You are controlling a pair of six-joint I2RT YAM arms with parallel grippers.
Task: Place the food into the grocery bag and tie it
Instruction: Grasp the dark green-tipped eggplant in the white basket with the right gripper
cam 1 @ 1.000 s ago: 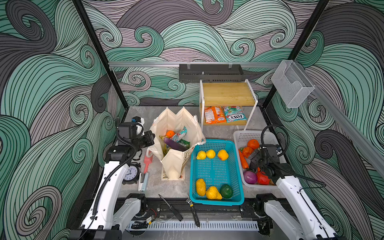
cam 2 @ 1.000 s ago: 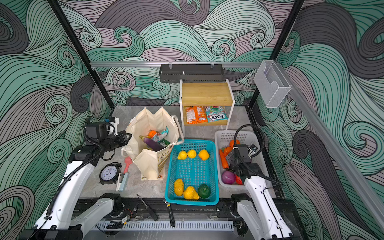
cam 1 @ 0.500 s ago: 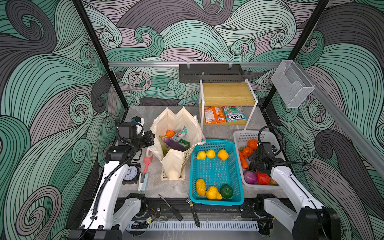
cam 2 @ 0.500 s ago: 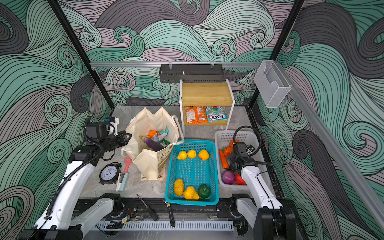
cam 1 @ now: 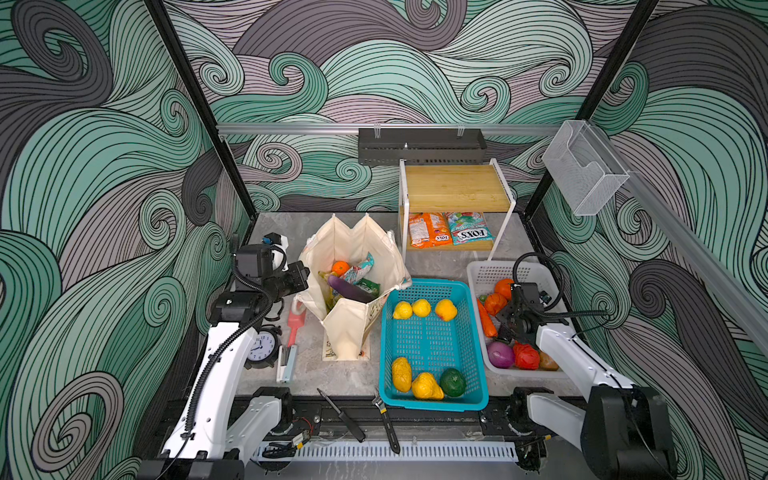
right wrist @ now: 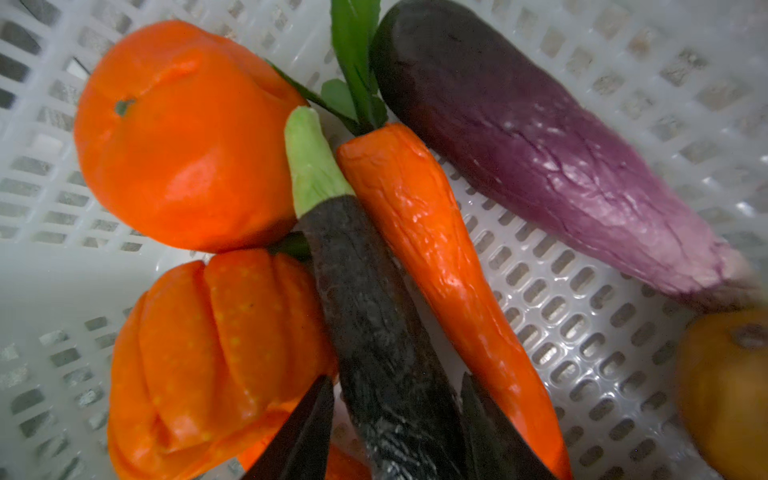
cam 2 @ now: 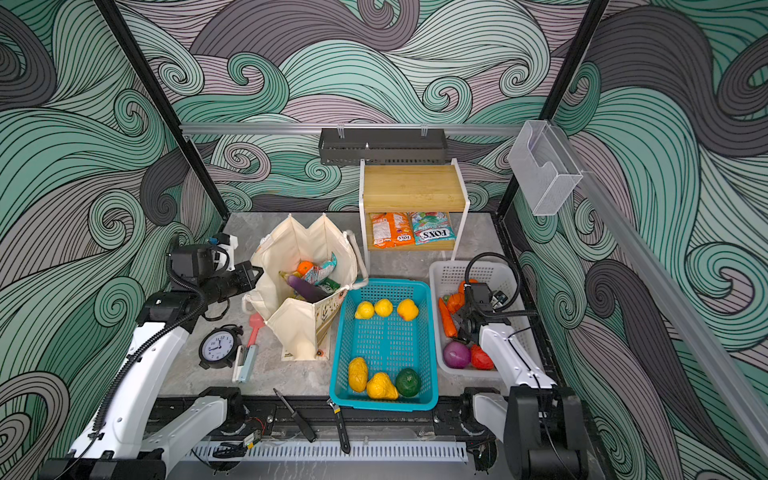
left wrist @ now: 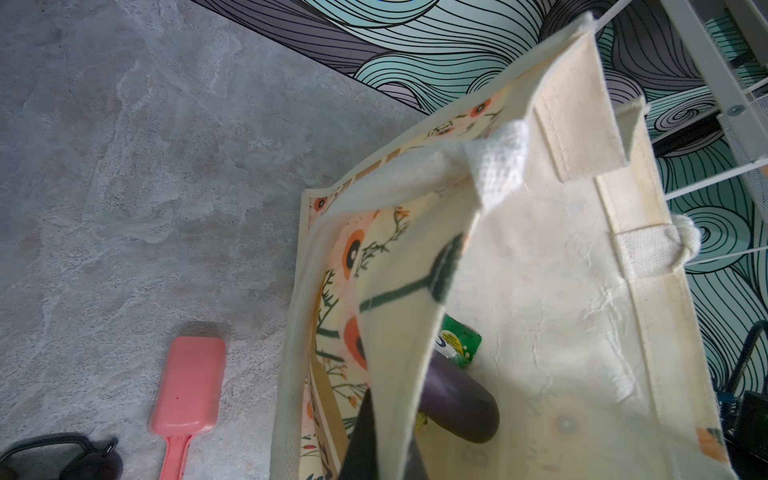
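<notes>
Two arms split the work. The left gripper (left wrist: 386, 444) is clamped tight on the side wall of the grocery bag (cam 1: 353, 245) nearest that arm. This looks meant to pull the floppy canvas outward so the mouth stands wide for the next item.

The bag stands upright on the table (cam 1: 449, 266), just beside the teal basket (cam 1: 432, 405). Inside it lie an orange (cam 1: 340, 267), a purple eggplant (cam 1: 349, 287), a teal-red packet (cam 1: 359, 270) and a green packet (cam 1: 368, 286).

The right gripper (right wrist: 397, 382) is down in the white basket (cam 1: 492, 272). Its jaws stand on either side of a black eggplant (right wrist: 365, 299) that lies against a carrot (right wrist: 436, 249). They sit close to its sides, but it cannot be told whether they already press it. Taking it across its narrow body seems the sensible hold for so slim a thing. Tying the bag is not yet in hand.

Under the wooden shelf (cam 1: 455, 187) lie an orange pack (cam 1: 428, 230) and a teal pack (cam 1: 469, 227). Both are lettered "FOX'S", upside down in both top views. The green packet's label is too blurred to read in the left wrist view. No lettering on the bag can be made out.
</notes>
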